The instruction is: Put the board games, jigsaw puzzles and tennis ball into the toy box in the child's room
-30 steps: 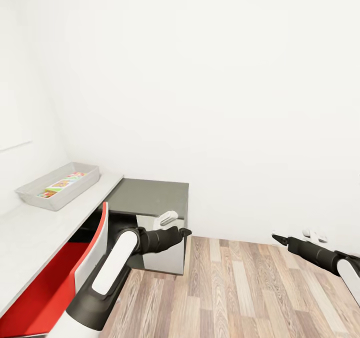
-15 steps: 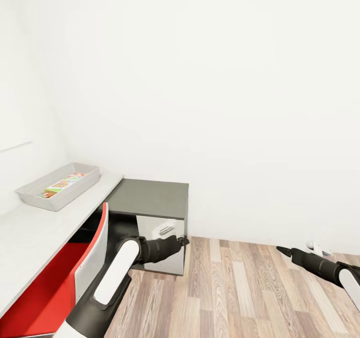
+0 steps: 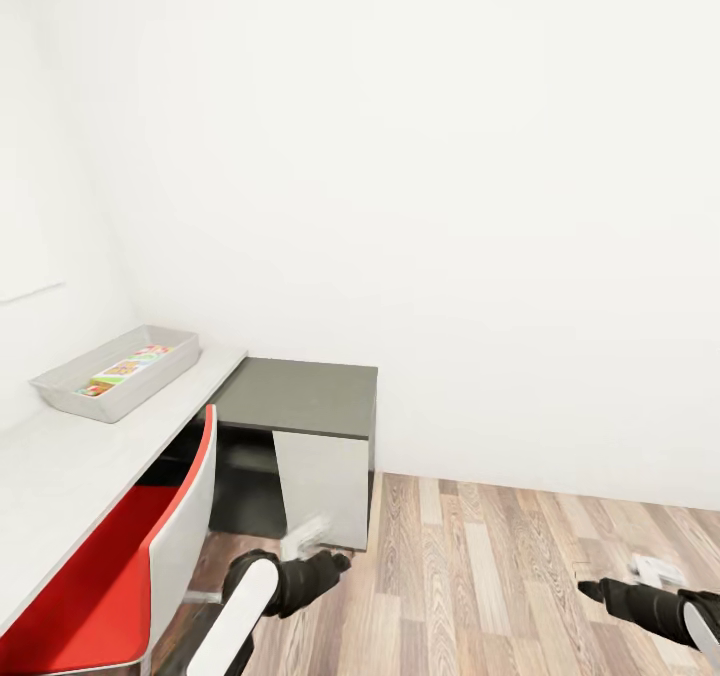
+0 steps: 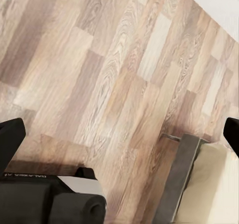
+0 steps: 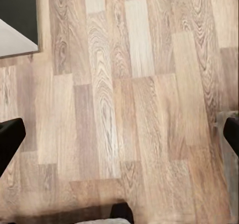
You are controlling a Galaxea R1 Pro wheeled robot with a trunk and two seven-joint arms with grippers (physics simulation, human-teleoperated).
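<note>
The light-grey toy box (image 3: 135, 398) stands on the long light-grey top of the table (image 3: 90, 456) at the left, against the wall. A flat colourful board game (image 3: 125, 366) lies inside it. My left gripper (image 3: 338, 560) hangs low over the wooden floor in front of the table's dark-grey section (image 3: 300, 396). In the left wrist view this gripper (image 4: 119, 134) is open, with only floor between its fingertips. My right gripper (image 3: 584, 588) is low at the right and, in its wrist view (image 5: 119, 132), also open and empty. The jigsaw puzzles and the tennis ball are out of view.
A red chair with a white shell (image 3: 120, 566) stands tucked against the table at the lower left. A white door (image 3: 325, 481) covers only the right part of the front of the dark-grey section. Wooden floor (image 3: 480, 556) stretches to the right, bounded by white walls.
Both arms have dropped lower, from table-front height down towards the floor. The camera, the toy box and the table have stayed put.
</note>
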